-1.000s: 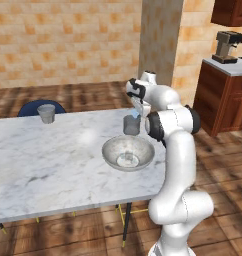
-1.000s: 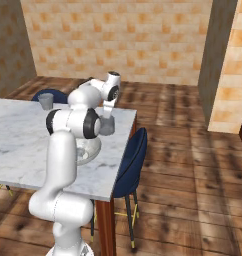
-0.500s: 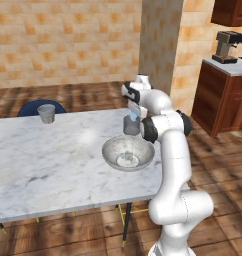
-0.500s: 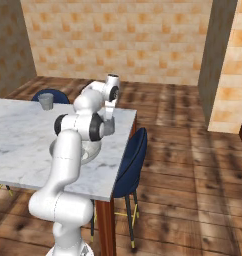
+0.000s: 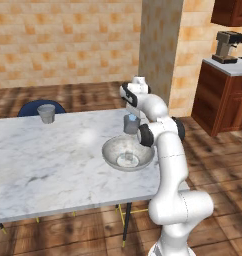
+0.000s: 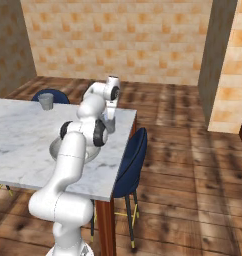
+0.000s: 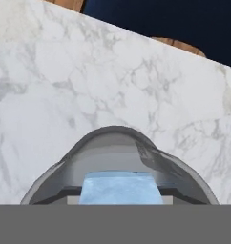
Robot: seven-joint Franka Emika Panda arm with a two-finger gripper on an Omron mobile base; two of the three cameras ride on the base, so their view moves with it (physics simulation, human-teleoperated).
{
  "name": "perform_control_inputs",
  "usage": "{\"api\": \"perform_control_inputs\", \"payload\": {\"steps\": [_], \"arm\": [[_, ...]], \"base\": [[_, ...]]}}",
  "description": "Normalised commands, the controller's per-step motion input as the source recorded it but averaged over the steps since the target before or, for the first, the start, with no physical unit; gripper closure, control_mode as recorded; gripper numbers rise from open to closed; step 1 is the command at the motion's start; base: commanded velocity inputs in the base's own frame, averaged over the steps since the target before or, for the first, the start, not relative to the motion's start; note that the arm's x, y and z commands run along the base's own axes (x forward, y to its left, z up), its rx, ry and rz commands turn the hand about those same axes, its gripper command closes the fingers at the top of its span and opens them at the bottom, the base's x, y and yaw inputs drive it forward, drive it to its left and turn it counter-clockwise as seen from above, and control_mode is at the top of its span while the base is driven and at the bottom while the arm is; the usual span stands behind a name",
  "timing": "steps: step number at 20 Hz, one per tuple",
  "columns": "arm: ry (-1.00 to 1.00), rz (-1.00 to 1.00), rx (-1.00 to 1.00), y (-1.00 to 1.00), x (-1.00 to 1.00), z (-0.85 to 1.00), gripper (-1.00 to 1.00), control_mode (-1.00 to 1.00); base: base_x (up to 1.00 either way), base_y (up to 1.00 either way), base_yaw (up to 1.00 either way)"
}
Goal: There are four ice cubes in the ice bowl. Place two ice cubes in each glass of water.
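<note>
We work on a white marble counter (image 5: pixel 43 165) in a brick-walled kitchen with a wood floor; a coffee machine (image 5: pixel 227 47) stands on a cabinet far to the right.

Nearest us, the ice bowl (image 5: pixel 128 153) sits close to the counter's right edge, with pale cubes at its bottom whose number we cannot make out; just beyond it stands one glass of water (image 5: pixel 131 124), with the pincer (image 5: pixel 131 114) directly above its mouth. In the hand view an ice cube (image 7: pixel 120 188) lies between the pincer's tips, over that glass (image 7: pixel 118 164); we judge the pincer to be clamped on the cube, its jaws partly apart to the cube's width. The second glass (image 5: pixel 46 113) stands well apart, at the far left corner.

We expect each cube to be light, rigid and slippery; take hold on two opposite flat faces, squarely, with gentle pressure. The tumblers look light and liable to tip if knocked.

The fingertips are cut off at the bottom of the hand view; the arm partly hides the near glass in the right base view; the water level cannot be read.
</note>
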Motion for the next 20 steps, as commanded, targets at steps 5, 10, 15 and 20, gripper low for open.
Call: {"api": "perform_control_inputs", "payload": {"steps": [5,10,15,20], "arm": [[-0.12,0.03,0.0,0.0,0.09,-0.15,-1.0,-1.0],[-0.23,0.0,0.0,0.1,-0.17,0.0,-1.0,-1.0],[-0.14,0.0,-0.02,0.17,-0.2,-0.02,-1.0,-1.0],[-0.12,0.0,-0.02,0.04,-0.28,-0.14,-1.0,-1.0]], "base": [[0.0,0.0,0.0],[0.0,0.0,0.0],[0.0,0.0,0.0],[0.0,0.0,0.0]]}}
